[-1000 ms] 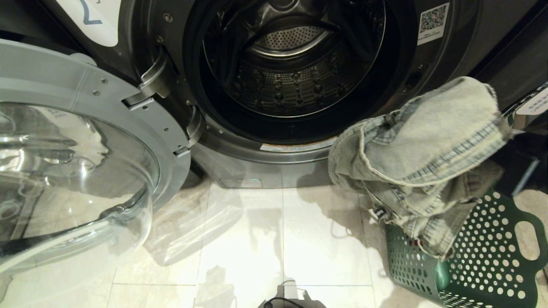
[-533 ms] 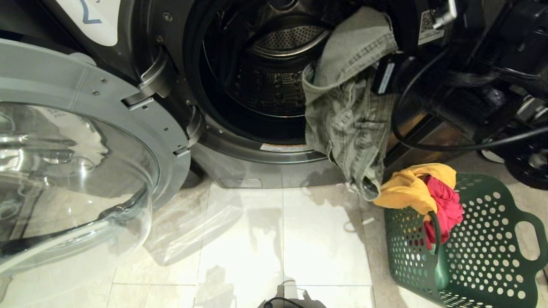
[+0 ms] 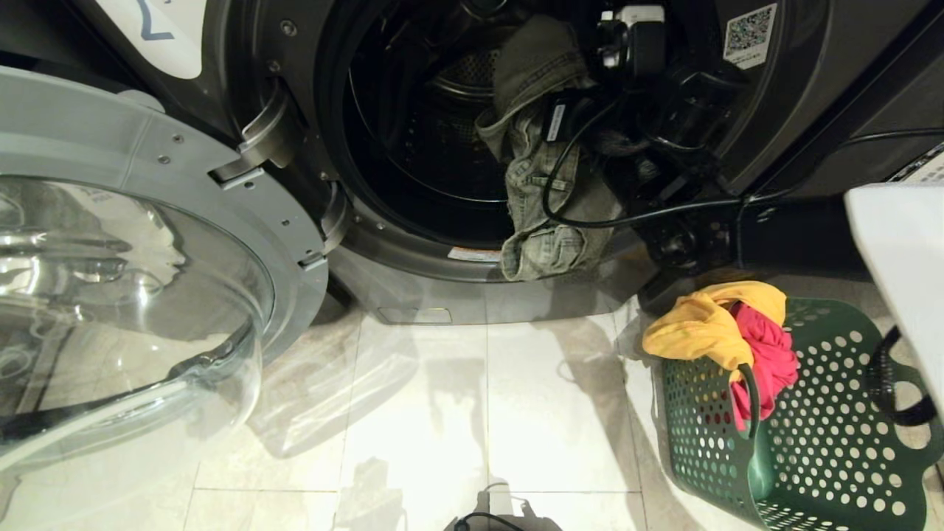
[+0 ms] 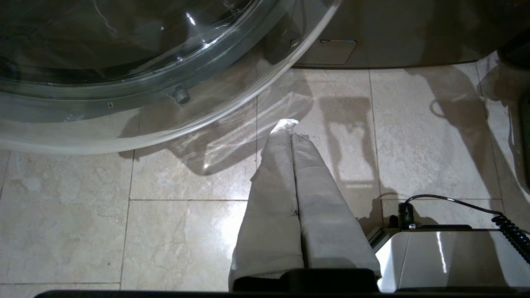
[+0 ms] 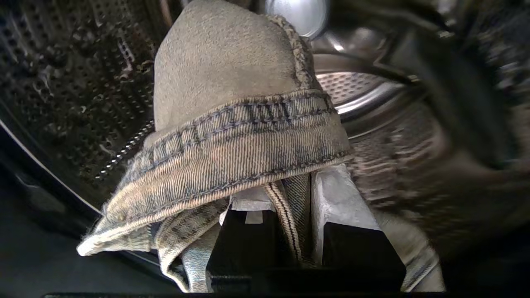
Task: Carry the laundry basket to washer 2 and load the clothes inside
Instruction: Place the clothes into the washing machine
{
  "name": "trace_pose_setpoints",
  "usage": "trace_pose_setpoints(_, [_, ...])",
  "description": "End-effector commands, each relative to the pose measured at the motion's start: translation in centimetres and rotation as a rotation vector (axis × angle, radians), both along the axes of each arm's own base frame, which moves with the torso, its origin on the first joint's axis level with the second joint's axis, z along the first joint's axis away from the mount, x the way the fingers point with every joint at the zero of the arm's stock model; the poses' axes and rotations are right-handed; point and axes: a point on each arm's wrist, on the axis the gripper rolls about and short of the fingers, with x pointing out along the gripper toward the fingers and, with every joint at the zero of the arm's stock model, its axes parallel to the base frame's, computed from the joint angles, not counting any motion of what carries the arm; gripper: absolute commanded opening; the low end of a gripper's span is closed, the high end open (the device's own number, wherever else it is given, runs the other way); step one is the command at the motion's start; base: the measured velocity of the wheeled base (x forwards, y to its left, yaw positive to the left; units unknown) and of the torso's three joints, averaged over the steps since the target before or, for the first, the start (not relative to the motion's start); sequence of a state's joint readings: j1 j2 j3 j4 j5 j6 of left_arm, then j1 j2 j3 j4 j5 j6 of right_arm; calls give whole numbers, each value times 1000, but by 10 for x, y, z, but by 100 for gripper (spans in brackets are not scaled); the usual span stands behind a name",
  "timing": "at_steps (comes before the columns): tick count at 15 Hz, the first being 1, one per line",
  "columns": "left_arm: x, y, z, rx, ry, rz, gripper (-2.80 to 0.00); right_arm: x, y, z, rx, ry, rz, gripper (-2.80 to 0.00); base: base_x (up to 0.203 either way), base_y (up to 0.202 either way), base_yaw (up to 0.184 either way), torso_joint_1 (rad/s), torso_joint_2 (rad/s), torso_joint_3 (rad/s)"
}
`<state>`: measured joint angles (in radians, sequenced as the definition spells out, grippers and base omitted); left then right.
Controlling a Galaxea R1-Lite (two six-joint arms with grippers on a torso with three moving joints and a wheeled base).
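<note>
Denim trousers [image 3: 542, 184], faded grey-green with dark seams, hang bunched at the drum mouth.

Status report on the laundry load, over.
Right gripper shut on trousers, at washer mouth, legs hanging over the rim. Left gripper shut, parked over floor. Yellow cloth and red cloth in basket. Door open.

The pale tiled floor [image 3: 457, 413] carries the washer [image 3: 472, 295] and, to its right, the green basket [image 3: 826, 442].
</note>
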<state>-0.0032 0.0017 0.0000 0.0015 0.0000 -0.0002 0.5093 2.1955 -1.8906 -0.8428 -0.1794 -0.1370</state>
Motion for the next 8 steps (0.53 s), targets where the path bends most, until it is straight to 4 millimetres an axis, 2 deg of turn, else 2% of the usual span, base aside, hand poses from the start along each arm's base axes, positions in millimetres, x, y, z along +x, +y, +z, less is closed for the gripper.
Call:
trace_pose_setpoints(1, [0, 0, 0, -1, 0, 0, -280, 16, 28, -32, -31, 7, 21, -280, 0, 0, 0, 0, 0, 0])
trace_pose_setpoints(4, [0, 0, 0, 0, 0, 0, -280, 13, 45, -42, -94, -121, -11, -280, 0, 0, 0, 0, 0, 0])
trace_pose_setpoints(6, [0, 0, 0, 0, 0, 0, -280, 12, 47, -46, -188, -257, -76, -280, 0, 0, 0, 0, 0, 0])
trace_pose_setpoints(8, [0, 0, 0, 0, 1, 0, -280, 10, 46, -47, -188, -340, -92, -280, 0, 0, 0, 0, 0, 0])
